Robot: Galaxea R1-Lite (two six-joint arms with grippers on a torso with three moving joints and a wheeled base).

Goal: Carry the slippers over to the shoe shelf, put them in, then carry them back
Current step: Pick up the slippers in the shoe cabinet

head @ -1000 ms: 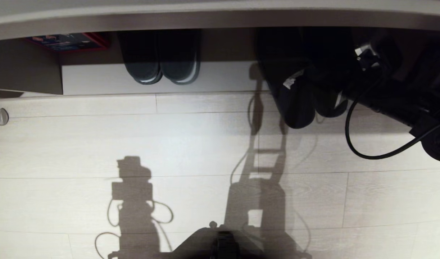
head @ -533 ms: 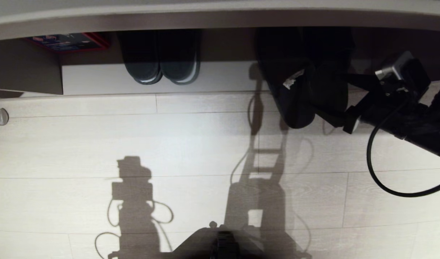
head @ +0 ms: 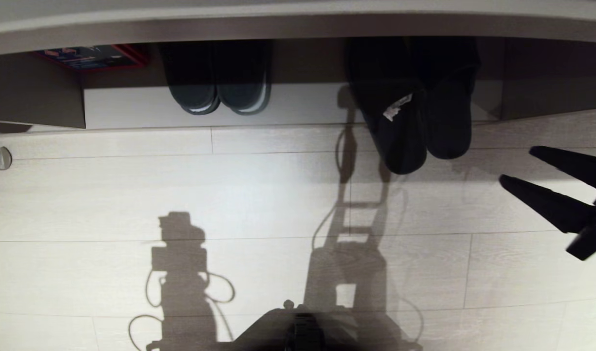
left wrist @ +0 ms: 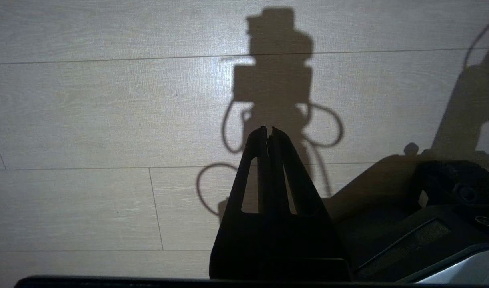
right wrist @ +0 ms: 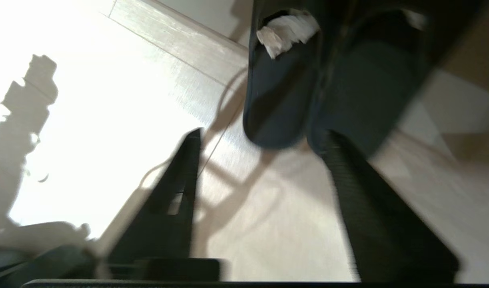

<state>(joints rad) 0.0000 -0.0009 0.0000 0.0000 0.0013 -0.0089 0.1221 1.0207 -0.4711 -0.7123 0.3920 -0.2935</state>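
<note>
Pale plank floor running below shoe shelf (head: 298, 105). Slippers (head: 414, 117) lying upper right, heels jutting out, long axis vertical. Right gripper (head: 514, 167) hovering right-centre, jaws parted, empty, pointing toward them; nearer arm.

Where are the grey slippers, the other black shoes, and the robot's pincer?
slippers (head: 414, 122), head view, on the heel end by the white tag.
black shoes (head: 219, 78), head view, between the pair.
right pincer (head: 517, 165), head view, between its open fingertips.
</note>
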